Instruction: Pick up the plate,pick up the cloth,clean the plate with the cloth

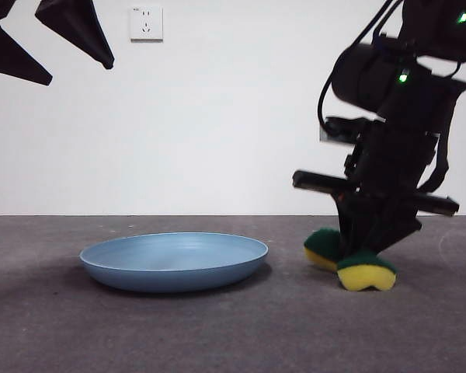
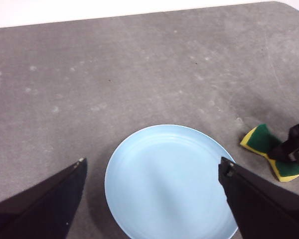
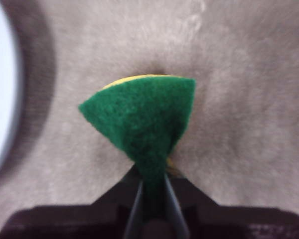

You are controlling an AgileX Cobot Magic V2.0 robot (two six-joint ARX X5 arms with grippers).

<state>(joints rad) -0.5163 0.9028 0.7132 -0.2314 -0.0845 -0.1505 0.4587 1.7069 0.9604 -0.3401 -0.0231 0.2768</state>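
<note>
- On the right side of the table, your right gripper is pinching the sponge, which is serving as the cloth; its jaws are squeezed nearly together across the sponge's middle, so the two ends are flaring out like a bow tie.
- Down at table level, the sponge is sitting on or just above the grey tabletop; you cannot tell from the front view whether it is lifted clear.
- Just left of the sponge, the plate is lying flat on the table, apart from the sponge and untouched by either arm.
- High above the plate, your left gripper is hovering with its jaws spread wide, the plate showing between them well below; it is holding nothing.
- Judging from this, the plate pickup is not yet done, so the wiping step is waiting on that arm.
- Watch the pinch: the foam is being crushed at a narrow waist, and it could twist or slip out once you press it against the plate.
- Watch the plate's low, sloping rim: jaws coming straight down could skate off it or push the plate sideways towards the sponge arm.
- Watch the spacing: both arms are well apart now, but a careless approach could bring them into contact.
</note>
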